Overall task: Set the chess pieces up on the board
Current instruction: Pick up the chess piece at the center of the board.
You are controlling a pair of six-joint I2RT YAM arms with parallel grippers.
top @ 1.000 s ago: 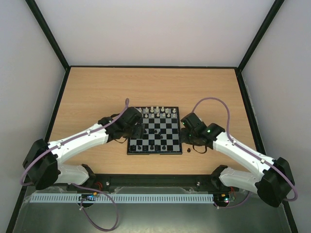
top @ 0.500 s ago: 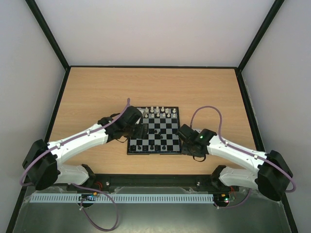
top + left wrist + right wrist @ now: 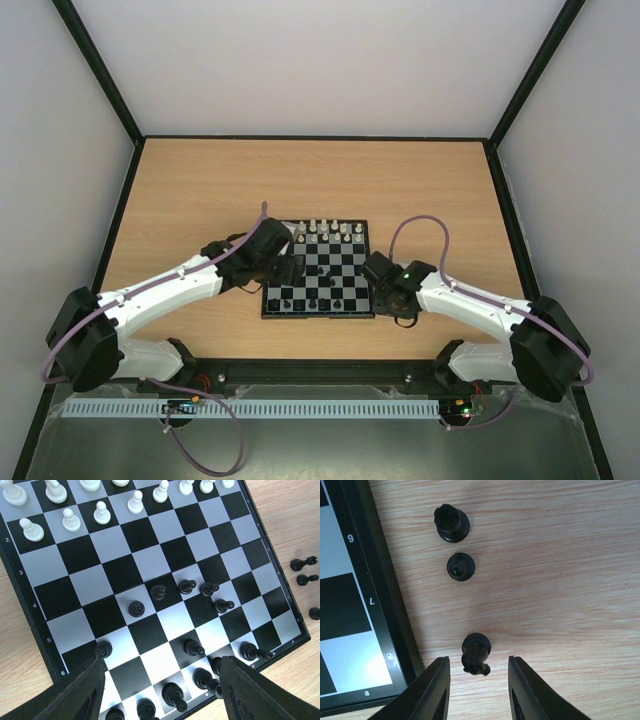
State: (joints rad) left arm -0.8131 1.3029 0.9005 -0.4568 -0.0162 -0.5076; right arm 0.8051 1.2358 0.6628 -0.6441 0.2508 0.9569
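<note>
The board [image 3: 340,262] lies at the table's middle. Cream-white chess pieces [image 3: 102,512] stand in its far rows. Black chess pieces [image 3: 136,609] are scattered over the middle and near rows. My left gripper [image 3: 162,662] hovers open over the board's near-left squares, holding nothing. Three black pieces stand on the wood beside the board's right edge. My right gripper [image 3: 478,661] is low over the nearest one [image 3: 476,652], a finger on each side with a gap on both sides. The other two [image 3: 451,522] [image 3: 461,566] stand farther along the board's border [image 3: 375,580].
The wooden table [image 3: 200,190] is walled on three sides by pale panels with black frame posts. Both arms [image 3: 160,290] [image 3: 480,305] reach in from the near edge, each with a purple cable looping above it.
My right arm has swung back toward the board's near-right corner, down over the loose black pieces, and its jaws have narrowed. The left arm has hardly moved.
</note>
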